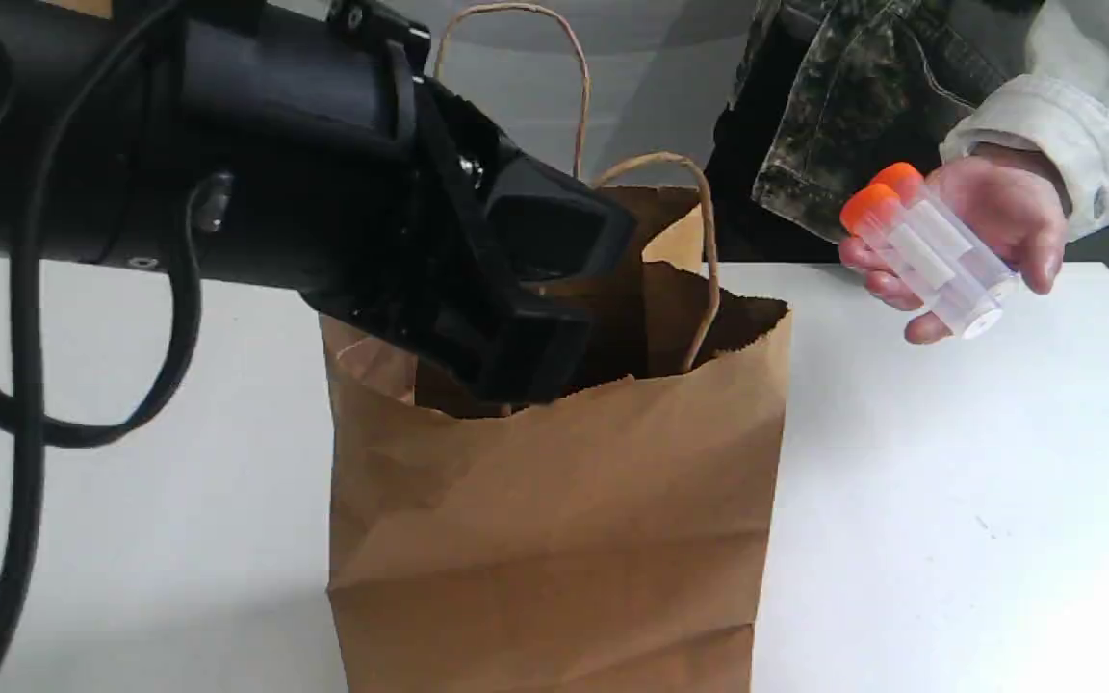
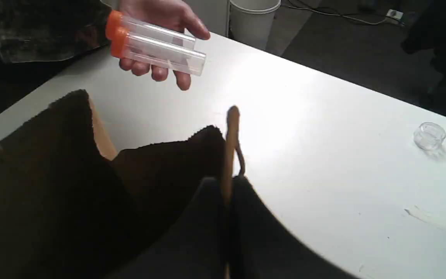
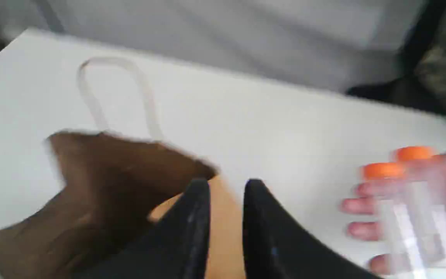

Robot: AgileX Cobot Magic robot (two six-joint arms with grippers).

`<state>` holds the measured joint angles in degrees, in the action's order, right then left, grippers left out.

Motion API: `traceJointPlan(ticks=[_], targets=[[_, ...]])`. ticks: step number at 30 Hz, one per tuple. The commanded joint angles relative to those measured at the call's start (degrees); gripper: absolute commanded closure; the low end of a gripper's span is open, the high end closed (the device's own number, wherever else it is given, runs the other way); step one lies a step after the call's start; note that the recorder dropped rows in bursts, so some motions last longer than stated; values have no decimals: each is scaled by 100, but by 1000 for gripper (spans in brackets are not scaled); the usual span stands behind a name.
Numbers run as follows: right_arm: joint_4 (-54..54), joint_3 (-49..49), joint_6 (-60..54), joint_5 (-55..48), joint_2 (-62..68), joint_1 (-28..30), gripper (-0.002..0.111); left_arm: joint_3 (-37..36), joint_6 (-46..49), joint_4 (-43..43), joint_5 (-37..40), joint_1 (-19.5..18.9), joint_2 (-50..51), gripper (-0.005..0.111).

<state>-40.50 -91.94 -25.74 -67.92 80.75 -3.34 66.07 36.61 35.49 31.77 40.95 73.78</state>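
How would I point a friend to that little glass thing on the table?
On the white table, look well away from the brown paper bag, near the table's edge. A small clear glass dish sits there alone. Unlike the long orange-capped tubes in the person's hand, it is low, round and capless.

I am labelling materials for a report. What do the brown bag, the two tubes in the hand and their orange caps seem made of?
Bag: brown kraft paper, matte, judging by creases and the jagged rim. Tubes: probably clear plastic, glossy and see-through, though glass is possible. Caps: likely opaque orange plastic, smooth.
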Motion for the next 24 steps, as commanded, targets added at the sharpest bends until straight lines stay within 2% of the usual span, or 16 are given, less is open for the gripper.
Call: traceJointPlan(ticks=[1,4,8,10,12,17,24], targets=[[-232,-110,-696,-205,275,-18,92,24,-60,83,-33,23,-44,107],[-203,-110,-831,-205,441,-8,89,24,-60,114,-33,23,-44,107],[-220,-135,-510,291,687,-8,70,24,-60,114,-33,23,-44,107],[-230,-230,-306,209,929,-8,56,24,-60,130,-33,23,-44,107],[-260,-336,-139,-60,1201,-8,50,24,-60,144,-33,23,-44,107],[-973,-394,-43,-205,1717,-8,51,24,-60,142,-11,23,-44,107],[-946,-394,171,-205,2227,-86,51,24,-60,142,-11,23,-44,107]])
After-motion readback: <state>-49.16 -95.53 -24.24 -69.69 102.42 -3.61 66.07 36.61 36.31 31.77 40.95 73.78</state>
